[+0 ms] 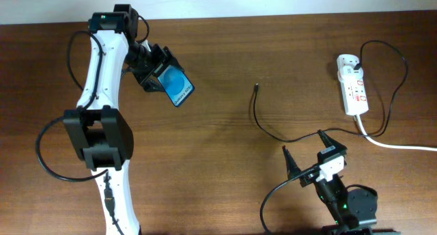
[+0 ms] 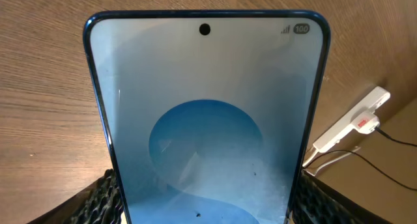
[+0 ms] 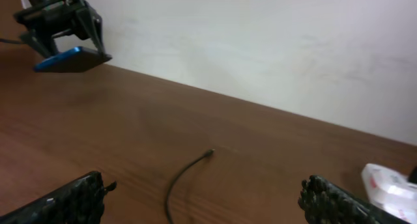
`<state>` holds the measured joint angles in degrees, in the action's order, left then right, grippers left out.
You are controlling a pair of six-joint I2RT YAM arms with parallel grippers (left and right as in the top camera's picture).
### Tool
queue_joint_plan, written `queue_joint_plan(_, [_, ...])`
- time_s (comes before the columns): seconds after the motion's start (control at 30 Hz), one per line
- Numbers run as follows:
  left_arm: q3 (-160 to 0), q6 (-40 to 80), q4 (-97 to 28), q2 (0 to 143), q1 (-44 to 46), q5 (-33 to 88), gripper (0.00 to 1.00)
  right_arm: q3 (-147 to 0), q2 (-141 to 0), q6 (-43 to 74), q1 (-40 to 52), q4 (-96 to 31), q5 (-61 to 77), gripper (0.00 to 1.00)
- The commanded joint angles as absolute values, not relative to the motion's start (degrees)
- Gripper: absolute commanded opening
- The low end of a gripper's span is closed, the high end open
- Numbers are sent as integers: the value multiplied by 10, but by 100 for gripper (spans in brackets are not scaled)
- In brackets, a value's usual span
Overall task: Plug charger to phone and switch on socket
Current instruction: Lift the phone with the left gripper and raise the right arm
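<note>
Left claw [image 1: 158,72] grips the phone [image 1: 178,89]; right claw [image 1: 306,147] gapes wide over the counter [image 1: 225,50].
The phone's gripped end is hidden between the pads [image 2: 104,201]; its long axis slants, free end toward the charger [image 1: 262,124], well apart. Charger tip lies on the counter, pointing at the far edge. Socket [image 1: 353,91] sits far right, switches too small to read.

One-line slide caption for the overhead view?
Left gripper holds the phone; open right gripper hovers by the charger, its tip lying loose, socket at far right.
</note>
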<state>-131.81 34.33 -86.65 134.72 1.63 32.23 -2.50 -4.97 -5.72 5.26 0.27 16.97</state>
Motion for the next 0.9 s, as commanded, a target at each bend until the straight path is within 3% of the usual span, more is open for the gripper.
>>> queue_joint_plan(0.0, [-1333,335,-881,1350,17,388,0,-98,-126,-37,56,4,194,98])
queue_joint_plan(0.17, [-1333,342,-908,1350,13,557,0,-232,-295,-24,56,-58,207,99])
queue_joint_plan(0.47, [-1333,345,-967,1350,12,696,0,-351,-481,-24,56,-150,302,98])
queue_joint_plan(0.73, [-1333,352,-967,1350,12,705,0,-404,-540,-24,56,-162,467,98])
queue_joint_plan(0.87, [-1333,364,-967,1350,12,640,0,-404,-550,-5,56,-152,562,98])
